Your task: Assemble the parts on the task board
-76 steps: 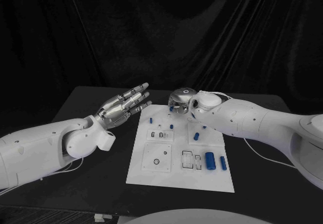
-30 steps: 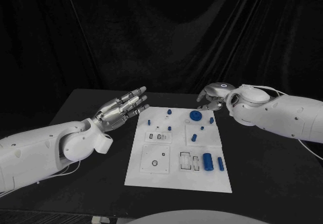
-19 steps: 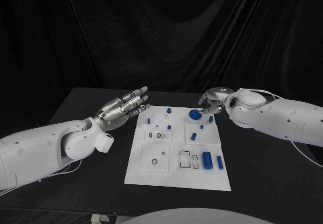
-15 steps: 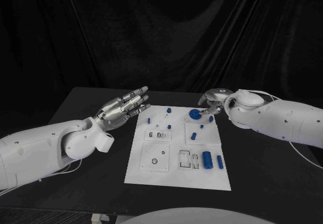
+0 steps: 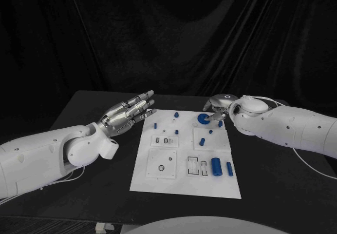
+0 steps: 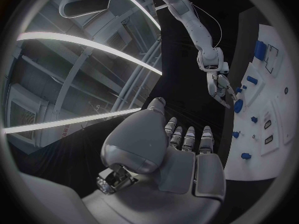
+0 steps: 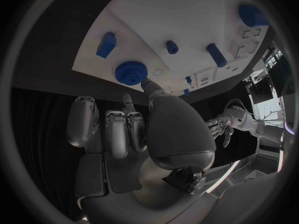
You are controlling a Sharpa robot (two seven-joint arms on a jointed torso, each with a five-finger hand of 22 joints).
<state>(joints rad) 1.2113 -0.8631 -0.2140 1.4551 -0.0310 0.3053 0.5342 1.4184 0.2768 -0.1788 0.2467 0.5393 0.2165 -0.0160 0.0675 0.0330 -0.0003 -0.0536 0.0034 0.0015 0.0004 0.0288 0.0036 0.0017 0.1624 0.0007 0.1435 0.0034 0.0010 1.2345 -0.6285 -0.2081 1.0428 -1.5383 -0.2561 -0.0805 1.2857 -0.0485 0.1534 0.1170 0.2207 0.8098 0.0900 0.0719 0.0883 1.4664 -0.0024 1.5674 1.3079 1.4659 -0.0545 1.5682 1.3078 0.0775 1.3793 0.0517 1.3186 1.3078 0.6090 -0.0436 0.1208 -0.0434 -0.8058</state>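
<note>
The right hand (image 5: 219,104) reaches for the round blue knob (image 5: 203,118) at the white board's (image 5: 184,183) far edge, fingers (image 7: 149,86) touching it but not gripping; closing around it looks next. The left hand (image 5: 128,112) hovers spread, empty.

Head camera: high, facing down and forward over the black desk (image 5: 84,195), whole white rectangular task board (image 5: 182,180) visible. Left wrist camera: behind the silver left hand (image 6: 187,157), board at a distance. Right wrist camera: behind the silver right hand (image 7: 134,129), close above the board's far end. All three share the board.
</note>
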